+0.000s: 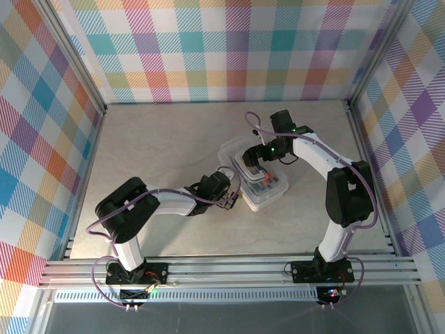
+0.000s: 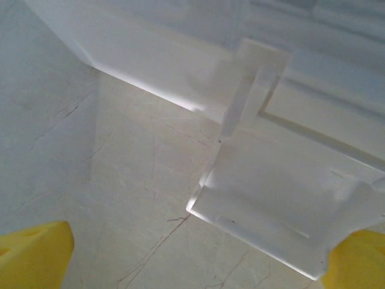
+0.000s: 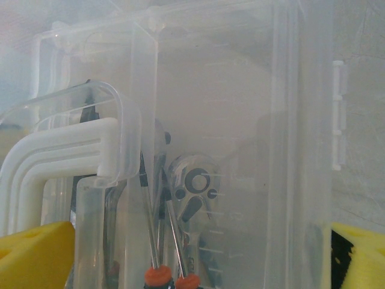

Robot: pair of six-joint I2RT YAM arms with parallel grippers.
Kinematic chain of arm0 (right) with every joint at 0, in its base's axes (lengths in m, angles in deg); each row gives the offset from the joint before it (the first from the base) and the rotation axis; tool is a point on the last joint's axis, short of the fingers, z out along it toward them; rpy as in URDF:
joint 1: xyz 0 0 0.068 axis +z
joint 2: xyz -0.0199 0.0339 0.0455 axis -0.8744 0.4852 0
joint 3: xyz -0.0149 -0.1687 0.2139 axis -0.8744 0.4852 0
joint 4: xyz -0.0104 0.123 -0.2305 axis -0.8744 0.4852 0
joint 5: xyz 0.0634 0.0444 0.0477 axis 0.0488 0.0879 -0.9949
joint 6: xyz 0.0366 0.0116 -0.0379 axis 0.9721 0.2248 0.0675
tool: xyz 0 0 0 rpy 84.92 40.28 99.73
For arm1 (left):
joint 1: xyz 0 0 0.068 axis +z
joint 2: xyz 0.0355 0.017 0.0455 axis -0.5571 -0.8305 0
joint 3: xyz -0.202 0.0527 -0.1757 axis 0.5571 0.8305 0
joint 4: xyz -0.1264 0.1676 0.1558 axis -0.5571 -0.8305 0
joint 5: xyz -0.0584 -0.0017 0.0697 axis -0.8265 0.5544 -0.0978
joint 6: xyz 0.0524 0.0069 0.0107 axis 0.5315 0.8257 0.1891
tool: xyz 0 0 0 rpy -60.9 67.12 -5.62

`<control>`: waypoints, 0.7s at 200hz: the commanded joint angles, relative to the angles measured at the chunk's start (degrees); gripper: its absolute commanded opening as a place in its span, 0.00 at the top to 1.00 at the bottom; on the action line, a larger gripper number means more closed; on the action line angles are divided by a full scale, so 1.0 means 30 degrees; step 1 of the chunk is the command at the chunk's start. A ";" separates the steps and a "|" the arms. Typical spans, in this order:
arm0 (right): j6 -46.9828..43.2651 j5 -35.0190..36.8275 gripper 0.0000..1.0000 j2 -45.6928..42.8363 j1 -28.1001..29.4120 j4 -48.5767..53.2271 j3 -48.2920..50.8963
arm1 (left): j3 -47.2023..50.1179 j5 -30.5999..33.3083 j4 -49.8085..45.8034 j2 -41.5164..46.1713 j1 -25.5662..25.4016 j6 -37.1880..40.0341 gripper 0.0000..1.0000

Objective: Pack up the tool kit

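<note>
**Two open claws, one loose box: how the packing could slip**

Biggest worry first: the bench [image 1: 160,153] is smooth, and the translucent box [image 1: 265,189] lies free on it, a little right of the middle and well away from every edge. Nothing pins it. The left claw [image 1: 233,200] sits low at the box's near-left corner, spread fully wide and gripping nothing. Its wrist view has a clear plastic tab [image 2: 271,198] of the box just ahead, between the yellow fingertips [image 2: 30,256]. A push there, I judge, would slide or spin the light box rather than work the tab, unless the other arm braces it.

The right claw [image 1: 259,154] hangs over the box's far end, likewise spread wide and empty. Through clear plastic its view takes in the white handle [image 3: 60,150], a grey metal tool head [image 3: 195,186] and thin screwdrivers [image 3: 161,274] with orange collars inside. Whether the lid is fully down I cannot tell. If it is pressed shut while a shaft or the tool head rides high, it would likely jam or spring back. Clear walls are also hard to judge, so a closing finger may skate off the plastic. It could also catch the handle and tip the box, spilling the small tools.
</note>
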 commanded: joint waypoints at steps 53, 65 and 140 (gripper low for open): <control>-0.0741 -0.0180 0.01 0.1782 0.0523 0.2705 0.0857 | -0.0051 0.1813 -0.0820 0.0990 0.0224 -0.0484 0.00; -0.0748 -0.0236 0.01 0.1824 0.0523 0.2702 0.0855 | -0.0011 0.1857 -0.1049 0.1418 0.0224 -0.0425 0.00; -0.0749 -0.0465 0.01 0.2031 0.0523 0.2653 0.0780 | -0.0383 0.1649 -0.2272 0.3668 0.0223 0.0142 0.00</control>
